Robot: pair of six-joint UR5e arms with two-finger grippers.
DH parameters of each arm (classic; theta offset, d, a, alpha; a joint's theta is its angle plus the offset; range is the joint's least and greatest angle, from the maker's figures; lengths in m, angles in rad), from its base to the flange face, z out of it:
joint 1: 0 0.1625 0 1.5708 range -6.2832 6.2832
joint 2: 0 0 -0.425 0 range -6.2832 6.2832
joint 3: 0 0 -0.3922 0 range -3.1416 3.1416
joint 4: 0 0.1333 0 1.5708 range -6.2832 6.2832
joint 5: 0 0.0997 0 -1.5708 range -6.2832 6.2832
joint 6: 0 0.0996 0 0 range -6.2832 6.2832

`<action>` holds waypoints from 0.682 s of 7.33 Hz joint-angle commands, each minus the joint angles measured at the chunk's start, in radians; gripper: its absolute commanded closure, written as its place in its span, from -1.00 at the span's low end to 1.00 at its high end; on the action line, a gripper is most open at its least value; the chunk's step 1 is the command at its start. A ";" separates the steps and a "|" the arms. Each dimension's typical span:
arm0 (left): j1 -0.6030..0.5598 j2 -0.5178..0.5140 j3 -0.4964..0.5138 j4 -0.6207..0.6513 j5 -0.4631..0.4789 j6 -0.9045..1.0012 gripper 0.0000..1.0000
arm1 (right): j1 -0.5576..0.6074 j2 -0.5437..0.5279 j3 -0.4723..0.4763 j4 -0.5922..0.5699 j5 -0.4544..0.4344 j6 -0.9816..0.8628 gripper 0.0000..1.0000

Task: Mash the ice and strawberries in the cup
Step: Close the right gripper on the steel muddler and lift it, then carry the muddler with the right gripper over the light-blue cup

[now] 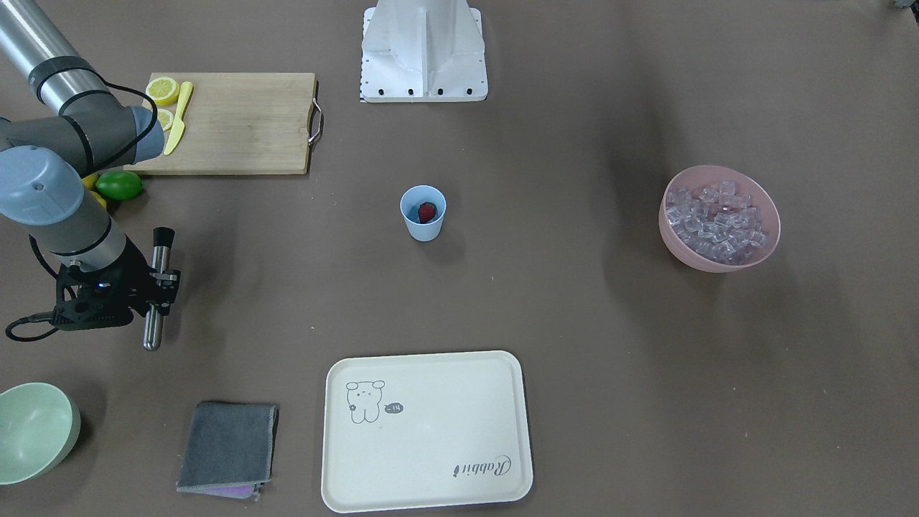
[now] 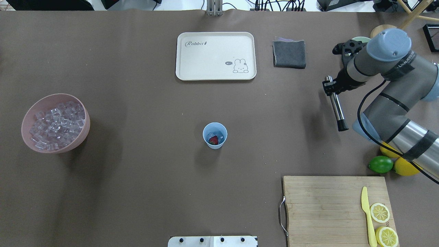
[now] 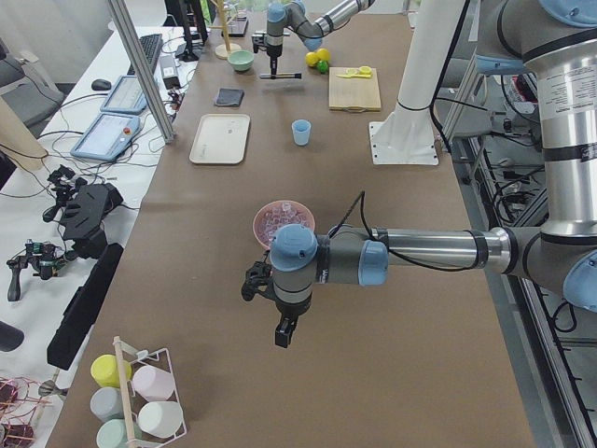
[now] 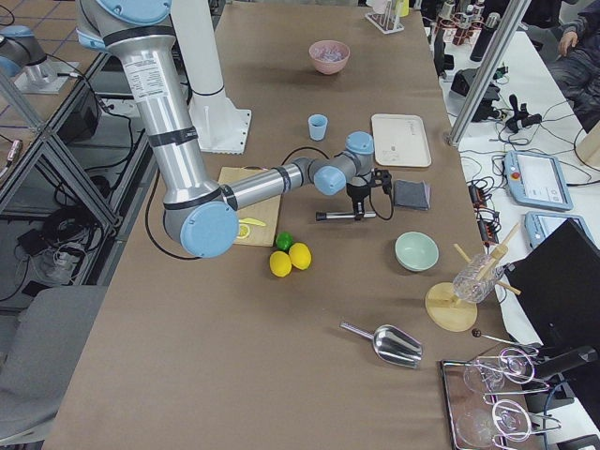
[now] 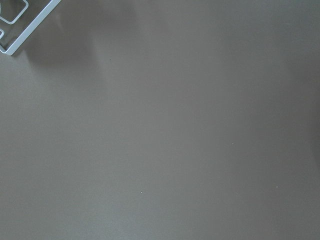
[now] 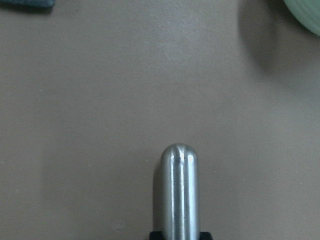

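One strawberry (image 1: 428, 212) lies in the light blue cup (image 1: 423, 228), which stands upright at the middle of the counter, well apart from every edge. Pale glints beside it may be cubes; I cannot be sure. A heap of ice (image 1: 718, 219) fills a pink bowl (image 1: 689, 257) near the counter's left edge. Toward the far right corner the right gripper (image 1: 159, 276) has its jaws closed on a steel muddler (image 1: 152, 319), held about level above the counter. The left gripper (image 3: 283, 329) hangs near the left edge, past the bowl; whether its jaws are open I cannot tell. Nothing steadies the cup, so an off-centre press would likely tip or skid it, and a muddler not brought upright could catch the rim.
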 commanded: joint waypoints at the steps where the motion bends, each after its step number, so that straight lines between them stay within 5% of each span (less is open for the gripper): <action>1: 0.000 0.000 0.001 0.001 -0.001 0.000 -0.97 | 0.017 0.045 0.102 0.000 -0.006 -0.029 1.00; 5: 0.000 0.002 0.005 0.001 -0.001 0.000 -0.97 | 0.012 0.035 0.227 -0.008 -0.013 -0.017 1.00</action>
